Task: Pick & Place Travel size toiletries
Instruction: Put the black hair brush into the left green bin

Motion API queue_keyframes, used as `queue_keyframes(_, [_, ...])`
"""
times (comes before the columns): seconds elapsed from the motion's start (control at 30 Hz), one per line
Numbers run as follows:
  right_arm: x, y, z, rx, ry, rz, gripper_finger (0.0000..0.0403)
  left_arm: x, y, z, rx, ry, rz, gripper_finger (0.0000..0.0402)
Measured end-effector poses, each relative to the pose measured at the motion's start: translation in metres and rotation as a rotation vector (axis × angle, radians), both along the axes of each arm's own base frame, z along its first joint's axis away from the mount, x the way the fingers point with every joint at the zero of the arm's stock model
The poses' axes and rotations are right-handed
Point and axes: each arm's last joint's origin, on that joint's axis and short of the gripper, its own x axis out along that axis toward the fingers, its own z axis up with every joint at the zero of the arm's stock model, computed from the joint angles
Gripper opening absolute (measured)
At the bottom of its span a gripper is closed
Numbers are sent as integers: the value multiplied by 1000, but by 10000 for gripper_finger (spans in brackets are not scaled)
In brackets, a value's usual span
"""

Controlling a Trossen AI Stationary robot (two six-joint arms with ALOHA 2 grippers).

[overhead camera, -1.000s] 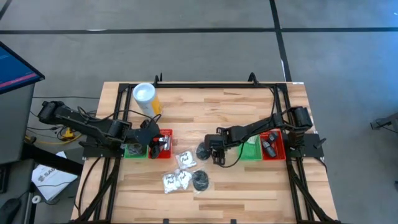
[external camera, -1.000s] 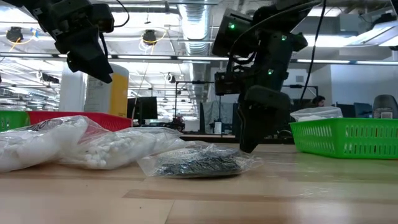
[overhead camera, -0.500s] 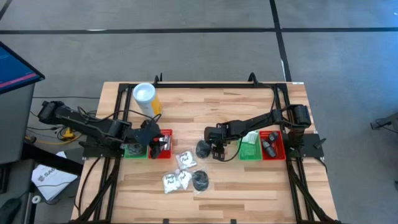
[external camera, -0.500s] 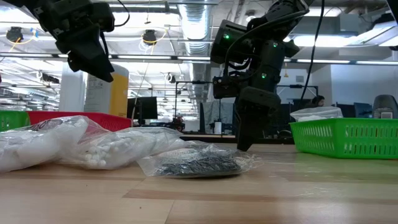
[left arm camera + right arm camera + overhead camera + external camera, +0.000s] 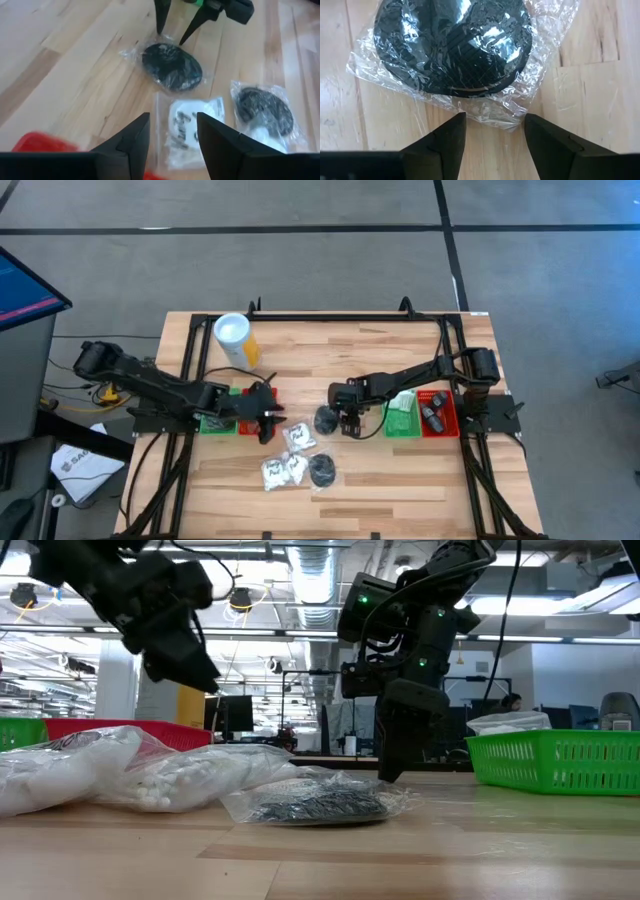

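Observation:
Several bagged travel size toiletries lie flat mid-table. A black disc in clear wrap (image 5: 326, 420) is the farthest right. A white sachet (image 5: 298, 437) lies beside it, with two more sachets (image 5: 280, 472) and a second black disc (image 5: 322, 471) nearer the front edge. My right gripper (image 5: 495, 132) points down, open, just right of the first disc (image 5: 452, 45), and the wrap's clear edge (image 5: 495, 112) reaches between its fingertips. My left gripper (image 5: 172, 137) hangs open above the table, left of the sachet (image 5: 192, 125), with nothing between its fingers.
A green tray (image 5: 212, 420) and a red tray (image 5: 243, 426) sit at the left. Another green tray (image 5: 402, 415) and a red tray (image 5: 437, 412) holding dark items sit at the right. A yellow cylinder with a white top (image 5: 235, 338) stands at the far left.
My left gripper has gone from over the red tray toward the table's right and downward, tipping further down, and now hangs near the white sachet. The bags have not moved.

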Motion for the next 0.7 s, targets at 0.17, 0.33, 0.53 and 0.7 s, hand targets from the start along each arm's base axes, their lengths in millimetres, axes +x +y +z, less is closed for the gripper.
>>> queue_keyframes(0.17, [2, 0, 0, -1, -18, 2, 194, 15, -3, -14, 17, -11, -18, 148])
queue_keyframes(0.33, [3, 0, 1, 0, -30, 3, 191, 25, -5, -27, 22, -10, -14, 148])
queue_keyframes(0.53, [3, 0, 1, 0, -31, 2, 194, 40, 1, -46, 19, -21, 26, 147])
queue_keyframes(0.7, [3, 0, 1, 0, -34, 2, 191, 45, 11, -59, 17, 6, 73, 147])
